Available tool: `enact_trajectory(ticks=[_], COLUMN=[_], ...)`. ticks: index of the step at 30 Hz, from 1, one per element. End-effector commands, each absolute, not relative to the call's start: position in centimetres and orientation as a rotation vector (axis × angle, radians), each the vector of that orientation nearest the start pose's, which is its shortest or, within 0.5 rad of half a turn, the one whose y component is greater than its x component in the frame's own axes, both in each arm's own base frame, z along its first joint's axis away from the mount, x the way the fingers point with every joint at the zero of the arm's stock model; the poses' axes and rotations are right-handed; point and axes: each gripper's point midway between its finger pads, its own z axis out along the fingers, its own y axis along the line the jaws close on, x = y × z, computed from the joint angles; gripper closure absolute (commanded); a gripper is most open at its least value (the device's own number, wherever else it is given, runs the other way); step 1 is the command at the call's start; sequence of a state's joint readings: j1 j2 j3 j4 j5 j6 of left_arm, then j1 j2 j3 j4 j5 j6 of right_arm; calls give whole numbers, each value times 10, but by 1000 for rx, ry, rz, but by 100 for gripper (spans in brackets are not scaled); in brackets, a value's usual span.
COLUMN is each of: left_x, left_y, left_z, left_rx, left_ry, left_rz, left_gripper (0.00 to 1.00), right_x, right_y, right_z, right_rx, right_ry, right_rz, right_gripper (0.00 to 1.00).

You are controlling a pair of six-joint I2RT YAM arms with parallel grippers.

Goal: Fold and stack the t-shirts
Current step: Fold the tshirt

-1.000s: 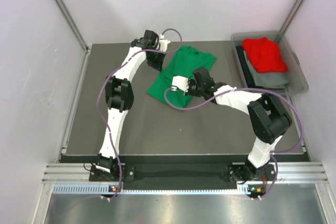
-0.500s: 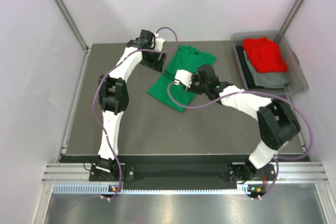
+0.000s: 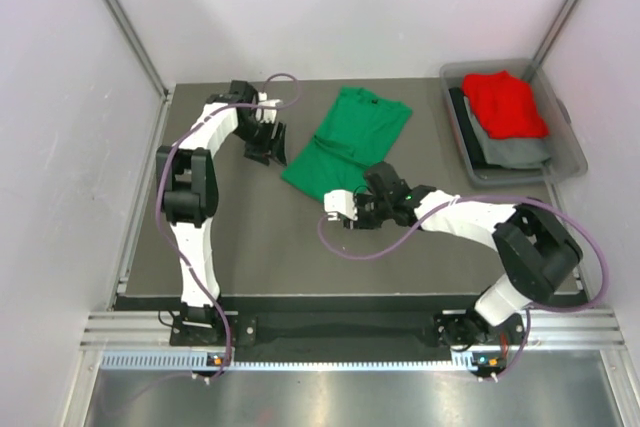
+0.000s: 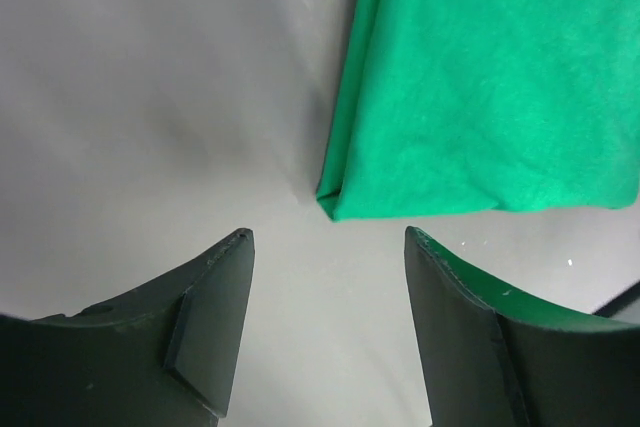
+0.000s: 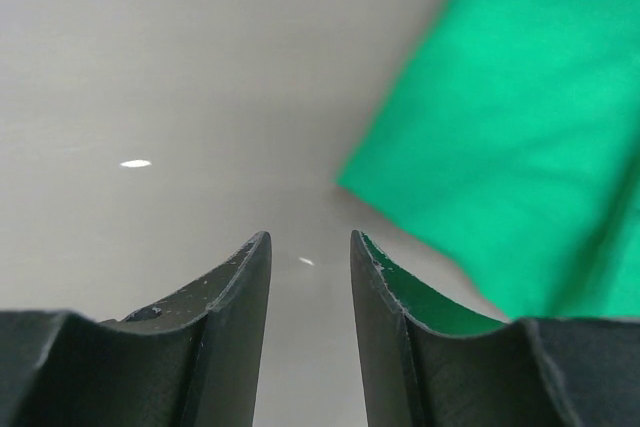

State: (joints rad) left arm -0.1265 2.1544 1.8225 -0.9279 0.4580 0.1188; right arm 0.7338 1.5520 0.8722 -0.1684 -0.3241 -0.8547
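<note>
green t-shirt [image 3: 345,142] flat on desk [image 3: 250,247], 12 o'clock of centre | red t-shirt [image 3: 505,102] in clear bin [image 3: 572,159] at 2 o'clock, atop grey cloth [image 3: 515,152] | left claw [image 4: 327,234] wide open, empty, at green shirt's 9 o'clock | right claw [image 5: 308,239] narrowly parted, empty, at its 6 o'clock | left wrist shows the shirt's doubled edge (bin only from top)

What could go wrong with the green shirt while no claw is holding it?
The green t-shirt lies folded over, and the left gripper and right gripper are both open beside its edges. A grab at the layered corner might catch only the top layer and pull the fold open. The red t-shirt lies on grey cloth in the clear bin, so lifting it might drag the grey cloth along.
</note>
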Motion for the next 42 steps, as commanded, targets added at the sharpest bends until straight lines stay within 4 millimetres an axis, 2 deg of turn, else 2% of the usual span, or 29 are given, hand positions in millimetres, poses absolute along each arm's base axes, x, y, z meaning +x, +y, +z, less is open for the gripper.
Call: enact_trajectory(ticks=[1, 9, 12, 16, 26, 36, 42], left_x=[431, 430, 431, 430, 423, 416, 412], left_y=[-146, -151, -151, -151, -147, -141, -149], left_z=[72, 48, 44, 43, 44, 39, 32], left_rx=[438, 419, 418, 413, 424, 429, 452], left_ry=[2740, 2792, 2799, 2808, 2833, 2882, 2901], left_rz=[-798, -888, -893, -893, -866, -822, -835], left_gripper=[34, 36, 37, 39, 42, 44, 45], right_x=[257, 256, 259, 265, 283, 288, 298], right_y=[303, 313, 313, 313, 315, 314, 318], right_z=[67, 63, 57, 54, 63, 46, 44], right_rx=[-1866, -1895, -1907, -1899, -1844, -1881, -1882], right_ry=[1447, 1410, 1414, 1405, 1371, 1431, 1448], right_rz=[392, 370, 348, 311, 219, 200, 173], right_gripper=[62, 63, 63, 64, 66, 66, 69])
